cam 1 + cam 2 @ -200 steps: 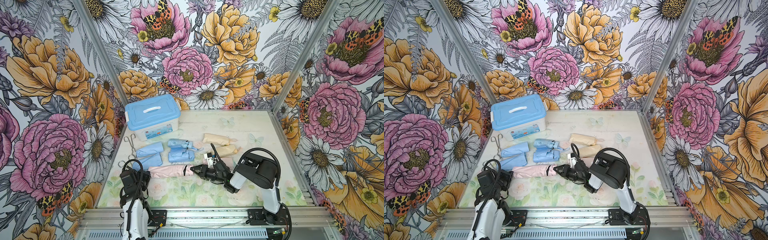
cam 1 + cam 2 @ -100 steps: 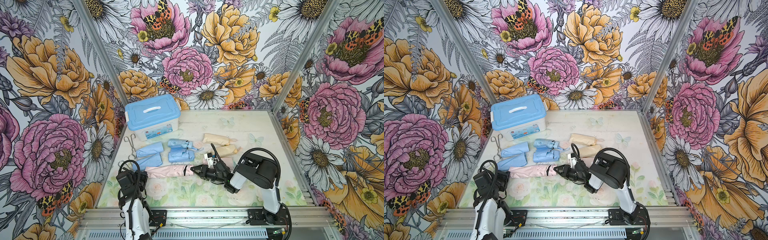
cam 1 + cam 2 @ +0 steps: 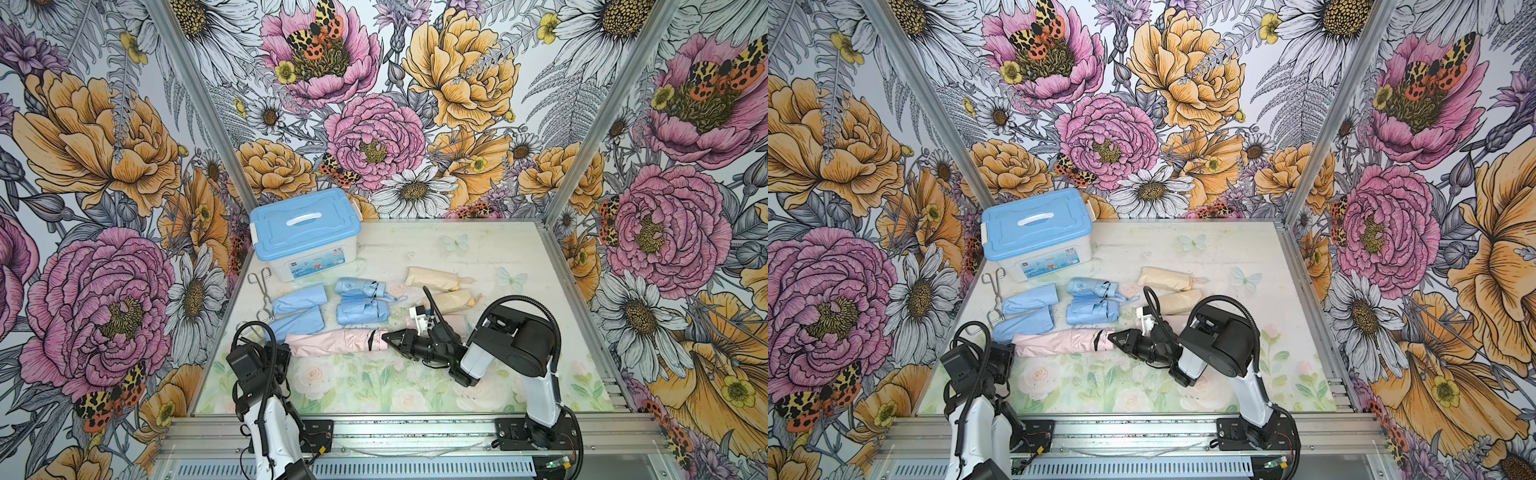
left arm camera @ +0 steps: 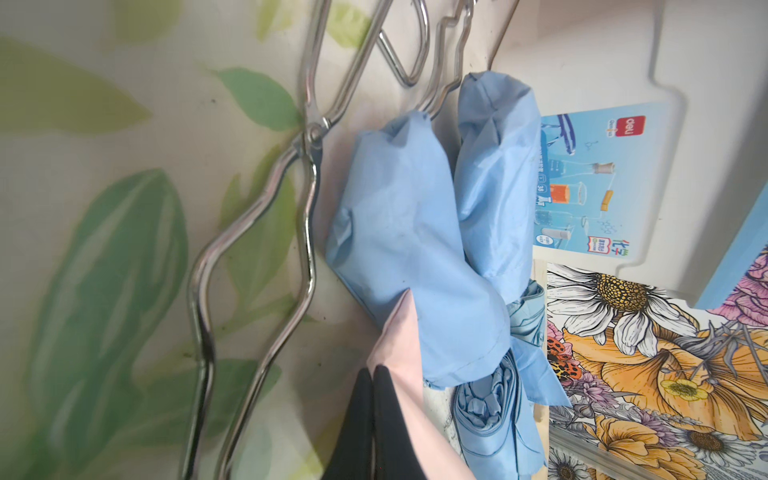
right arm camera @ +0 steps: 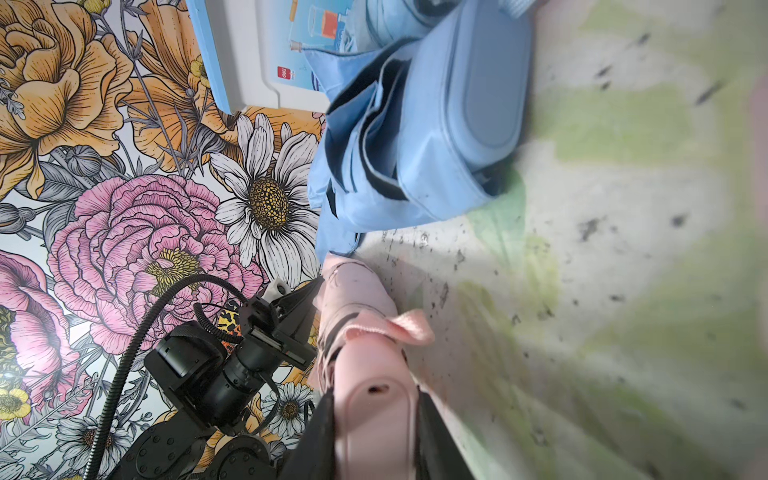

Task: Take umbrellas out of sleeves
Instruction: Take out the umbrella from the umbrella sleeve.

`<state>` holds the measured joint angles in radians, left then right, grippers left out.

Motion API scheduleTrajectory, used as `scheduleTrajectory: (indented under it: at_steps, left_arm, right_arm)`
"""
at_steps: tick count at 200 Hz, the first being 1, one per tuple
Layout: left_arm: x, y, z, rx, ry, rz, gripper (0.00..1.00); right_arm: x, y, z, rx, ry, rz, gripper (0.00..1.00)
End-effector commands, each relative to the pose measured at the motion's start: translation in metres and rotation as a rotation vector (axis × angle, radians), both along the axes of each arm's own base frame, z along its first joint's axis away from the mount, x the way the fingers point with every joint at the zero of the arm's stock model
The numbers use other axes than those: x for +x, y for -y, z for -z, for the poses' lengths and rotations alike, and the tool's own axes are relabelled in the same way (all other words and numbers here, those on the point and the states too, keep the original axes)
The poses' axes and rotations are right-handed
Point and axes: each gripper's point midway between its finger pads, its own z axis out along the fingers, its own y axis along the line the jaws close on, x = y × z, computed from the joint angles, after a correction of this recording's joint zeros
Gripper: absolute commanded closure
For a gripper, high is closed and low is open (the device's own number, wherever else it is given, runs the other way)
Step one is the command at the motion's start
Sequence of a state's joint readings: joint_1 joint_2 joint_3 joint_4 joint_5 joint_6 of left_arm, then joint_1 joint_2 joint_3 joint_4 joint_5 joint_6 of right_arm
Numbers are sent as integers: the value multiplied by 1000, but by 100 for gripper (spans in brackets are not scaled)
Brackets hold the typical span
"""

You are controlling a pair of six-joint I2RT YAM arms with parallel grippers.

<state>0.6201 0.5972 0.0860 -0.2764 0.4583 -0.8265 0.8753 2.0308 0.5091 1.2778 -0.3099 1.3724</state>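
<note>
I have 2 blue umbrellas (image 3: 360, 312) out; left gripper (image 4: 371, 374) pinches the pink sleeve (image 3: 324, 343), right gripper (image 5: 374, 401) clamps its umbrella's handle (image 5: 372, 384), and 2 cream sleeves (image 3: 432, 279) look still full.

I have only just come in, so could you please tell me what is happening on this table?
The two arms hold a pink umbrella and its sleeve from opposite ends. The right gripper is shut on the umbrella's handle, and the left gripper pinches the end of the pink sleeve. Two blue umbrellas lie bare beside two empty blue sleeves. Two cream ones appear still sleeved.
</note>
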Motion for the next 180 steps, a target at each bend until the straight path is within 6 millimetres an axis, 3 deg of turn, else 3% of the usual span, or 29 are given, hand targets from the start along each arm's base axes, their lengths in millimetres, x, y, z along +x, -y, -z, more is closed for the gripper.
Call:
scheduleTrajectory:
  at_steps: [1,180]
  left_arm:
    - [5,-14,-17,56,37,-23,100]
    - [-2,-48,-25,100,40,-156,100]
  right_arm:
    - [5,5,-5,31,30,31,100]
    - [6,6,-2,32,24,36,100]
